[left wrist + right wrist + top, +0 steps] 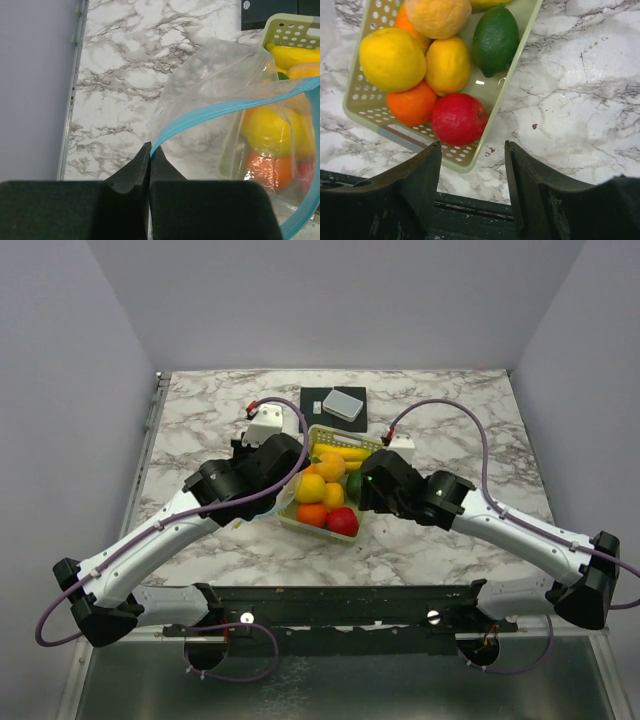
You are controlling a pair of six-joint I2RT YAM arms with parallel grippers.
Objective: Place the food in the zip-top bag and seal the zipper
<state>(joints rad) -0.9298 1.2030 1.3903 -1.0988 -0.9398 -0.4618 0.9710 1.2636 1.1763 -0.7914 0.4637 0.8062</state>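
The food [330, 490] lies in a pale green slotted basket [290, 523] at the table's middle. In the right wrist view it shows as two lemons [392, 59], two oranges, a large peach-like fruit, a red apple [457, 119], a dark green fruit [495, 40] and the edge of a banana. My left gripper [150, 147] is shut on the light blue zipper [225, 107] at one end of the clear zip-top bag [220, 75]. The bag hangs at the basket's left side, and fruit shows through it. My right gripper [472, 145] is open and empty over the basket's near right corner [462, 162].
A black mat carrying a grey box [340, 403] sits behind the basket. The white mount on my left gripper shows to the mat's left. The black rail of the table's near edge [470, 210] runs closer to me than my right fingers. Bare marble stretches to both sides.
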